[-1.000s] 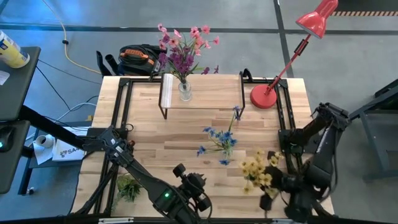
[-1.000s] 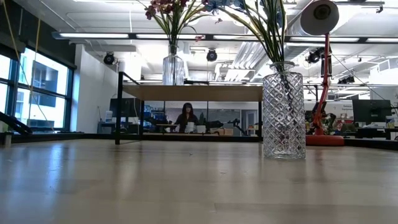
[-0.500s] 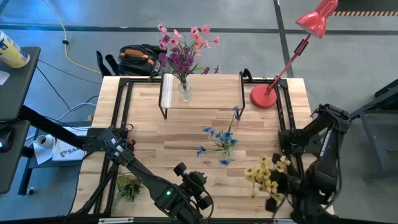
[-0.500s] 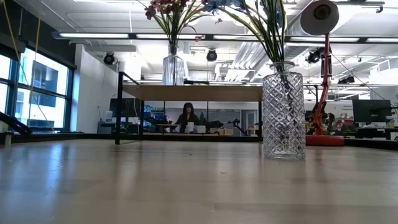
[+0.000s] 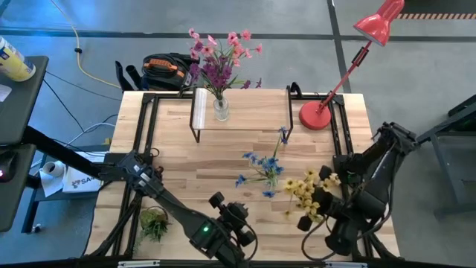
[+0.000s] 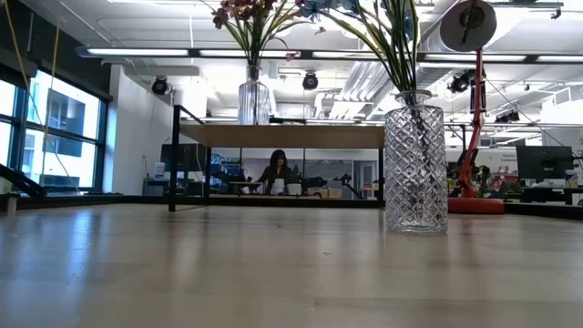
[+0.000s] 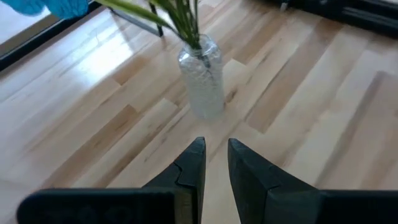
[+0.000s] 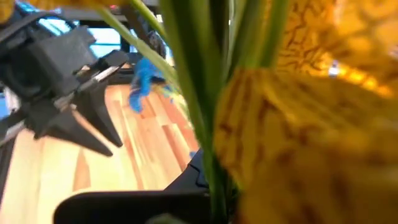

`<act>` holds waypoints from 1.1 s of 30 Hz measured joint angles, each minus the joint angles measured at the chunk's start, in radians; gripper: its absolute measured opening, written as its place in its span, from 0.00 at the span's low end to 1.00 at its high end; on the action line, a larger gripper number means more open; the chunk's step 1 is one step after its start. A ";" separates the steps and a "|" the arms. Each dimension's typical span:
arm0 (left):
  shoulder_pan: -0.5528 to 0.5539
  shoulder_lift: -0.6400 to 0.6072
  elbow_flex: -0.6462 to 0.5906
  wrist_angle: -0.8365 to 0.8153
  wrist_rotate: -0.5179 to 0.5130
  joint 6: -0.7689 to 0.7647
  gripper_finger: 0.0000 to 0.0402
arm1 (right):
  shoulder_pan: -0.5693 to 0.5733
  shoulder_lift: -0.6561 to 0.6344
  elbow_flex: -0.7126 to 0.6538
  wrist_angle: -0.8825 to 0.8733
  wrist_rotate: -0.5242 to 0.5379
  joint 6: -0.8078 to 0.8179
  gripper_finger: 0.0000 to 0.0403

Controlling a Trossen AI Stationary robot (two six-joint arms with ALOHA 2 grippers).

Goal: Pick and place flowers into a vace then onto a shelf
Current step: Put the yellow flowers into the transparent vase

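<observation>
A clear vase (image 5: 272,177) with blue flowers (image 5: 260,160) stands on its base mid-table; it also shows in the low view (image 6: 415,169) and the left wrist view (image 7: 202,84). My right gripper (image 5: 329,223), near the table's near right corner, is shut on a yellow flower bunch (image 5: 311,196) to the right of that vase. A second vase with pink and purple flowers (image 5: 219,63) stands on the shelf (image 5: 253,113) at the far edge. My left gripper (image 7: 216,146) waits near the near edge, pointing at the blue-flower vase, fingers a narrow gap apart. My right gripper holds the yellow bunch by its green stems (image 8: 213,165), below the blossoms (image 8: 298,143). The bunch is lifted clear of the table, heads toward the blue-flower vase, and the stem ends trail past the gripper (image 5: 305,246). The blossoms partly hide the fingers, but the hold on the stems shows.
A red desk lamp (image 5: 317,115) stands at the far right corner. A small green tuft (image 5: 154,223) lies near the left near corner. Black frame rails (image 5: 145,126) run along both table sides. A person (image 6: 276,169) sits in the room beyond.
My right arm has swung a little toward the right edge and then back left. It has carried the yellow bunch toward the far edge and closer to the blue-flower vase. The blossoms now sit just right of the vase.
</observation>
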 joint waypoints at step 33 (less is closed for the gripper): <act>-0.014 0.001 -0.047 0.258 0.027 0.078 0.25 | 0.337 -0.029 -0.448 1.231 0.019 -0.103 0.01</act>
